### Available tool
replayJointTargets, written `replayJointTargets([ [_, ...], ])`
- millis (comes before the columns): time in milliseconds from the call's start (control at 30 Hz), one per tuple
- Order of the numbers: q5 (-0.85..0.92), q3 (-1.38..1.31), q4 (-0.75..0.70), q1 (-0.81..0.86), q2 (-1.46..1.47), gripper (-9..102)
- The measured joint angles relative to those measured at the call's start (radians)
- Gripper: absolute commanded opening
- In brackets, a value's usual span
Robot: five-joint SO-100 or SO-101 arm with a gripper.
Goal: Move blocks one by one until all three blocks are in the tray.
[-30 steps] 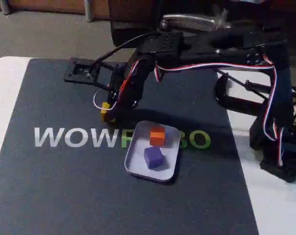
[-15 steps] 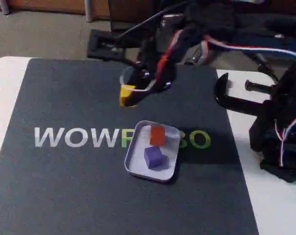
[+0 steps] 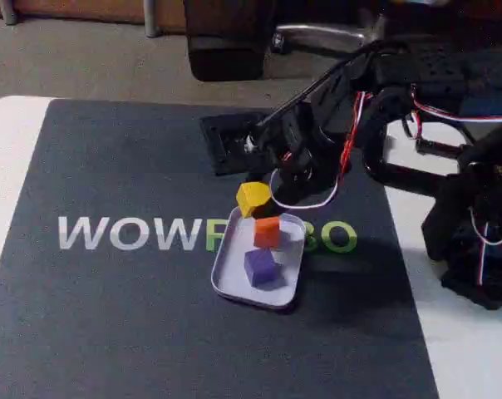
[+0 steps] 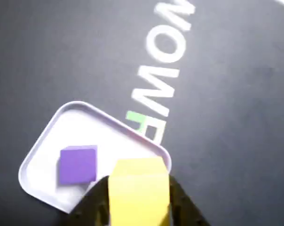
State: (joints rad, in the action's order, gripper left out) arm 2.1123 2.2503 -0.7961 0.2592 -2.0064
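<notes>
My gripper (image 3: 255, 198) is shut on the yellow block (image 3: 253, 198) and holds it in the air just above the far rim of the pale tray (image 3: 228, 278). Inside the tray lie the orange block (image 3: 267, 232) and, nearer the camera, the purple block (image 3: 259, 267). In the wrist view the yellow block (image 4: 138, 190) sits between my dark fingers (image 4: 92, 205) at the bottom edge, over the tray (image 4: 43, 146), with the purple block (image 4: 77, 163) to its left. The orange block is hidden there.
A dark mat (image 3: 110, 332) with "WOWROBO" lettering (image 3: 126, 233) covers the white table (image 3: 10, 141). The arm's base and a black clamp (image 3: 401, 170) stand at the right edge. A black plate (image 3: 226, 141) is mounted on the arm at the gripper.
The gripper lifted the yellow block off the mat left of the tray, swung it up and back, then brought it right and down over the tray's far rim.
</notes>
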Motion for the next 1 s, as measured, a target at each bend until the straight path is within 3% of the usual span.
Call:
replayJointTargets([
  [300, 0.011, 0.002, 0.015, -0.008, 0.000, 14],
  [1000, 0.014, 0.002, 0.089, 0.040, 0.043, 17],
])
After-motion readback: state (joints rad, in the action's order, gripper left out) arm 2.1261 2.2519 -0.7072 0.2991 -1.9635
